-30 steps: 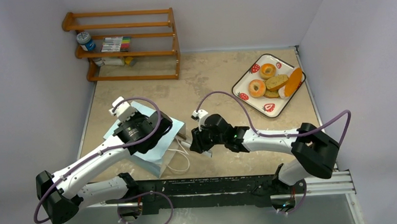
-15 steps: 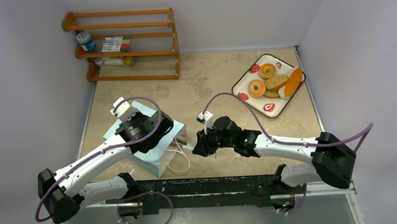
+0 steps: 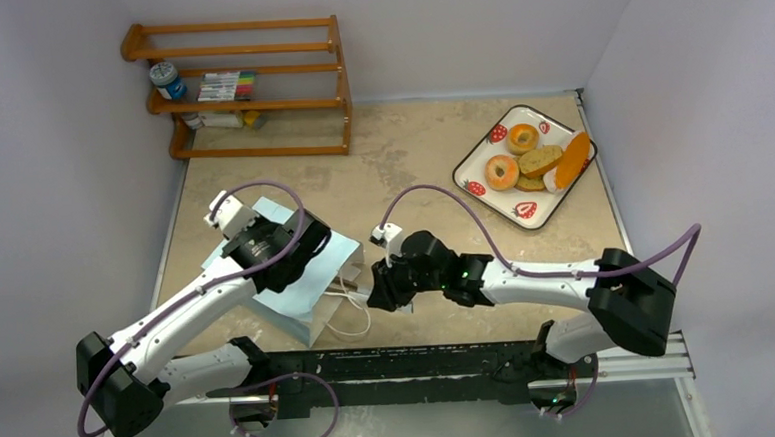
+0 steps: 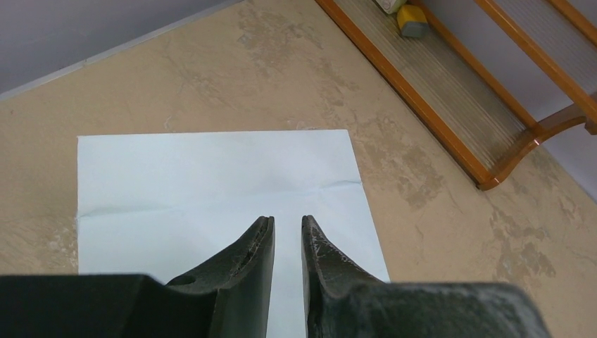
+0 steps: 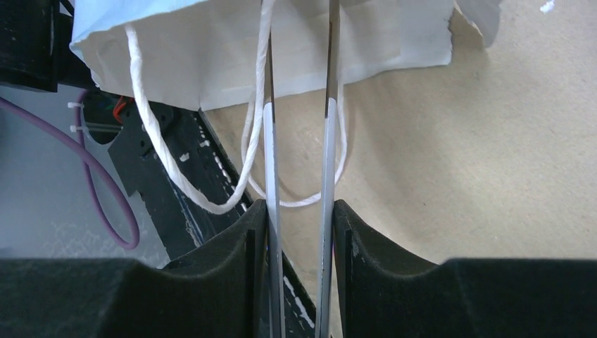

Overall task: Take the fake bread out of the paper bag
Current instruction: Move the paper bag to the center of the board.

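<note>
The pale blue paper bag [image 3: 313, 301] lies flat at the near left, mouth and white cord handles [image 3: 347, 316] facing right. My left gripper [image 4: 287, 224] sits over the bag's flat blue side [image 4: 211, 176], jaws nearly together with nothing between them. My right gripper [image 5: 299, 208] is shut on thin metal tongs [image 5: 271, 141], whose two blades reach into the bag's whitish mouth [image 5: 310, 42] past the handles [image 5: 151, 134]. The bag's inside is hidden. Bagels [image 3: 502, 171], slices [image 3: 541, 158] and the baguette [image 3: 572, 159] lie on the strawberry tray [image 3: 524, 216].
A wooden rack [image 3: 246, 86] with a jar and markers stands at the back left, and its base shows in the left wrist view [image 4: 450, 84]. The black arm rail [image 3: 421, 362] runs along the near edge, just in front of the bag's handles.
My right gripper has moved slightly toward the near edge with the tongs, still at the bag's mouth. My left arm has shifted slightly left and back over the bag.
</note>
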Available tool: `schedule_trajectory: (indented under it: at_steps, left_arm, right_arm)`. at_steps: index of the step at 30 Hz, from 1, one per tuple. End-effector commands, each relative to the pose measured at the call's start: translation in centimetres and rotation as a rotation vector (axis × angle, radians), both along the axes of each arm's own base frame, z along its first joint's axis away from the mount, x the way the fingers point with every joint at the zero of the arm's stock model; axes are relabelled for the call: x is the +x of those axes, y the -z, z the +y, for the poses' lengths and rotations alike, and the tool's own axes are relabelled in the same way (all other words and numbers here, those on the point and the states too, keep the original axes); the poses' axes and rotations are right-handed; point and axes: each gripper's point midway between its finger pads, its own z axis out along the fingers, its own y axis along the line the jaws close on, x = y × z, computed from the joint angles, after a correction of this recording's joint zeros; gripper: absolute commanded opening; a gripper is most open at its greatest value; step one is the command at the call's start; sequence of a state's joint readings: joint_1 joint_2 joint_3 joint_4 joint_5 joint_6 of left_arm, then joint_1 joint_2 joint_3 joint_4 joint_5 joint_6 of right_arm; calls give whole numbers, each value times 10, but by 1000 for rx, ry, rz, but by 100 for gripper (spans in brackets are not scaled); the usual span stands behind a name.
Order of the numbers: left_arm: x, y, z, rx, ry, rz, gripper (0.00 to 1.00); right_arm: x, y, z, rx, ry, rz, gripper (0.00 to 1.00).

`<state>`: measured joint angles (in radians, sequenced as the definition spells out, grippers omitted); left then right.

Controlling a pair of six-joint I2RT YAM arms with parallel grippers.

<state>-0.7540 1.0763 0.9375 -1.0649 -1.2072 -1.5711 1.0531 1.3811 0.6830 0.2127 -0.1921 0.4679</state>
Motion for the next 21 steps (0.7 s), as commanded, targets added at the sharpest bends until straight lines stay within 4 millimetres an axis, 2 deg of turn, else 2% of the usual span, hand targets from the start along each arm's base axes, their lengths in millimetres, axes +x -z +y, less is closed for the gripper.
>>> schedule_trajectory:
  at_steps: [1,10,17,19,21]
  left_arm:
    - [4,5,2,-18,-23,19,20]
    - [5,20,1,-31,-18,80,21]
    - [1,20,6,-34,-18,83,20]
    - [-1,19,8,-29,-19,83,20]
    - [-4,18,12,-24,-24,81,19]
  right_arm:
    - [8,-30,26,77,6,-49,38]
    - [19,-20,40,9,71,-62,40]
    - [36,-13,55,-49,129,-94,41]
    - [40,-5,55,-77,142,-101,41]
    - [48,-13,66,-64,159,-120,41]
